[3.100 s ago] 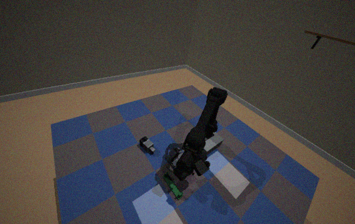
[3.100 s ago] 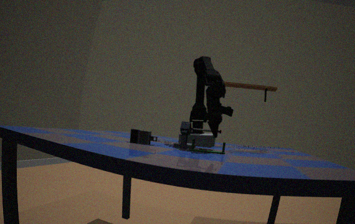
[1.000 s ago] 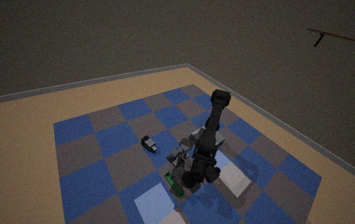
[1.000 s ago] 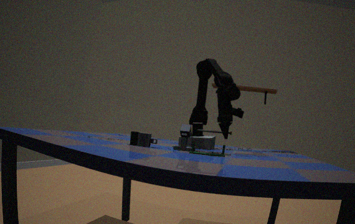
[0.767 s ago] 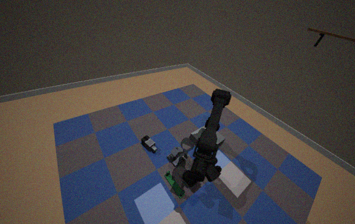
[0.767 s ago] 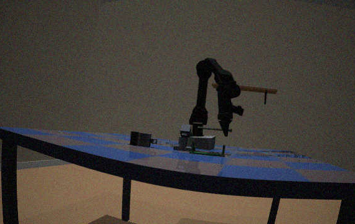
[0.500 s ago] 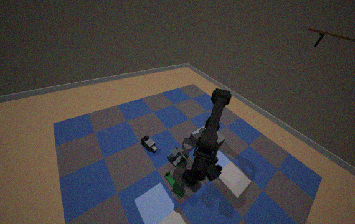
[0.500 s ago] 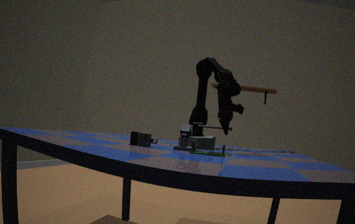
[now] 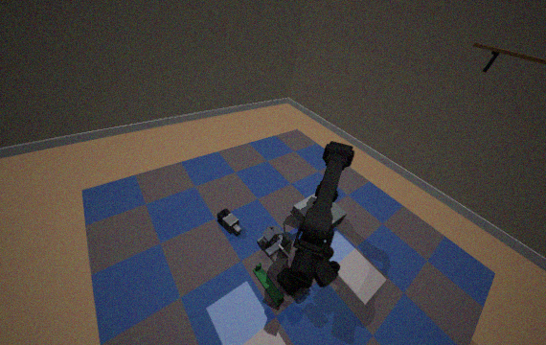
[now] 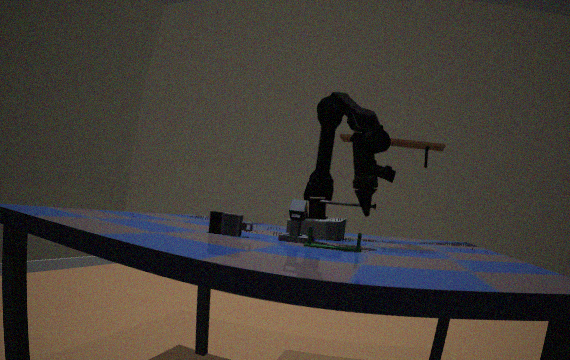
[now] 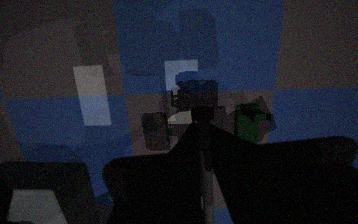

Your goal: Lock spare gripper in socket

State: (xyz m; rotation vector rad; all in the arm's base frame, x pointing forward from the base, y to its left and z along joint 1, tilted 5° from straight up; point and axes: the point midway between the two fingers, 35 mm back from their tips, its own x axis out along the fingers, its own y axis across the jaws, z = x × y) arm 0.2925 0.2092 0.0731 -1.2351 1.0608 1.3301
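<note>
Blue and brown squares cover the table top (image 9: 182, 230) (image 10: 415, 272) (image 11: 325, 45), with a dim, plain wall (image 9: 206, 57) (image 10: 240, 75) beyond. Take the exterior view as a dial, with the grey mount (image 9: 273, 244) (image 10: 296, 222) at its centre. Nearest, towards four o'clock, a green holder (image 9: 268, 286) (image 10: 332, 247) (image 11: 246, 131) lies on the squares, a short post upright at each end. At nine o'clock, well apart from the mount, the spare gripper (image 9: 229, 221) (image 10: 226, 223) rests on the table, its small light end pointing towards three.

Just short of three, raised over the table, the arm's gripper (image 9: 294, 283) (image 10: 366, 212) (image 11: 198, 127) points down, its fingers clamped on the lock pin (image 10: 347, 203) (image 11: 208, 195). The pin lies nearly level, its long end reaching towards nine, a little knob poking out towards three. A pale grey block (image 9: 304, 206) (image 10: 332, 229) sits behind, at three. Farther back, the black arm (image 9: 321, 216) (image 10: 324, 150) rises around one; a wooden shelf (image 9: 527, 55) (image 10: 417, 145) hangs around two.
</note>
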